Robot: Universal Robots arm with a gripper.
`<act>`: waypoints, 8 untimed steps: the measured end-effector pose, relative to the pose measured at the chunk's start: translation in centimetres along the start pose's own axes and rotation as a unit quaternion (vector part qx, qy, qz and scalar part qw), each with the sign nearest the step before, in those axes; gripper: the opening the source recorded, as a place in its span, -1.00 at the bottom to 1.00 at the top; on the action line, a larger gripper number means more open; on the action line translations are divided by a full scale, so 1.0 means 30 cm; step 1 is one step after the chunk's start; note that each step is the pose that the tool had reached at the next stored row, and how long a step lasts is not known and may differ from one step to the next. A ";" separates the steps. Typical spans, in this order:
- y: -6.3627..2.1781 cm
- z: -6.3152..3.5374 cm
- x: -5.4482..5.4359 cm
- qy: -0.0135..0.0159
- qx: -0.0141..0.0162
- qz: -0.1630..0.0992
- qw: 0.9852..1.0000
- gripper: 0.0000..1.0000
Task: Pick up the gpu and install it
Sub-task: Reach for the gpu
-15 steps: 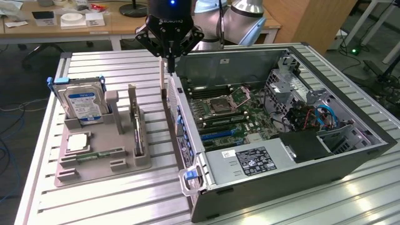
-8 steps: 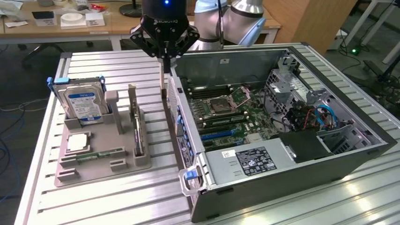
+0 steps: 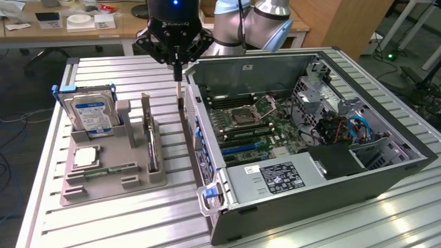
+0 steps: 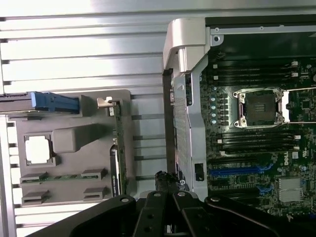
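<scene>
The gpu [image 3: 147, 132] is a thin dark card standing on edge in a slot of the grey parts tray [image 3: 103, 188]. In the wrist view the gpu [image 4: 118, 148] runs along the tray [image 4: 74, 138] edge nearest the computer. My gripper [image 3: 178, 77] hangs shut above the strip of table between the tray and the open computer case [image 3: 276, 181], closer to the case's back corner. I see nothing between the fingers. The wrist view has the gripper [image 4: 168, 190] over that same gap, beside the case wall [image 4: 185, 123].
A silver hard drive [image 3: 93, 111] with a blue label stands at the tray's far end. A square chip [image 3: 86, 156] and a green memory stick [image 3: 110, 169] lie in the tray. The motherboard [image 4: 256, 148] lies exposed, with blue slots [image 4: 242, 171]. Desks stand behind the ribbed table.
</scene>
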State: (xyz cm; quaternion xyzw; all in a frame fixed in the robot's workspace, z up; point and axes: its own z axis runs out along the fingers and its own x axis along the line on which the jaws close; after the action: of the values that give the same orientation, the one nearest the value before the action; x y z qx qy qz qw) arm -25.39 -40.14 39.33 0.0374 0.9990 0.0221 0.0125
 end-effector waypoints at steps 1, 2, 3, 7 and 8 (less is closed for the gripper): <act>0.000 0.000 0.005 0.000 0.000 0.000 1.000 -0.80; -0.001 0.000 0.009 0.000 0.000 0.000 1.000 -0.80; -0.001 0.000 0.013 0.000 0.000 0.000 1.000 -0.80; -0.003 -0.001 0.033 0.000 0.000 0.000 1.000 -0.80; -0.003 -0.001 0.038 0.000 0.000 0.000 1.000 -0.80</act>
State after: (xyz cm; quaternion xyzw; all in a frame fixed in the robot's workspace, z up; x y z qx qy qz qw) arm -26.52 -40.16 39.33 0.0374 0.9990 0.0221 0.0125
